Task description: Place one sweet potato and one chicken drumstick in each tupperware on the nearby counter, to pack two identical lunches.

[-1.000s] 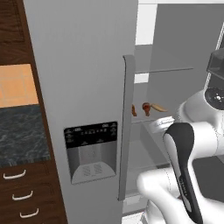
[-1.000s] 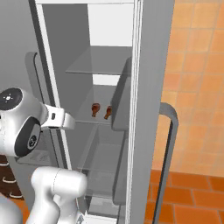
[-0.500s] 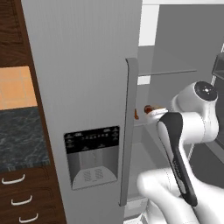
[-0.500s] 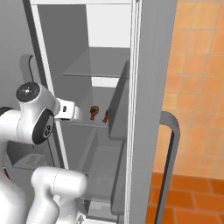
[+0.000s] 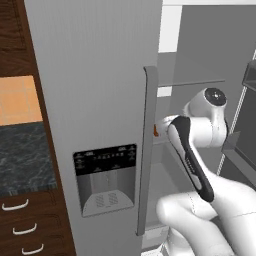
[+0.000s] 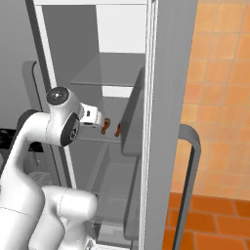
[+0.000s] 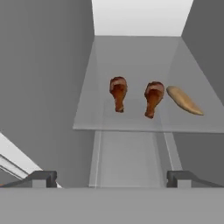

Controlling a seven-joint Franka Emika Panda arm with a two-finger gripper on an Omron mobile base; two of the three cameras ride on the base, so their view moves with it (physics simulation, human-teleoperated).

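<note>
Two reddish-brown chicken drumsticks lie side by side on a glass fridge shelf, bone ends toward me. A tan sweet potato lies just right of them. My gripper is open and empty, held short of the shelf's front edge and facing the food. In the right base view my hand reaches into the open fridge, just left of the drumsticks. The dark marbled counter sits left of the fridge. The tupperware is out of view.
The glass shelf has fridge walls close on both sides and another shelf above. The closed fridge door with dispenser stands left of my arm. The open door and its handle stand at the right. Wooden drawers sit under the counter.
My arm has swung up and forward into the fridge, bringing the hand close to the shelf with the drumsticks. The gripper stays open.
</note>
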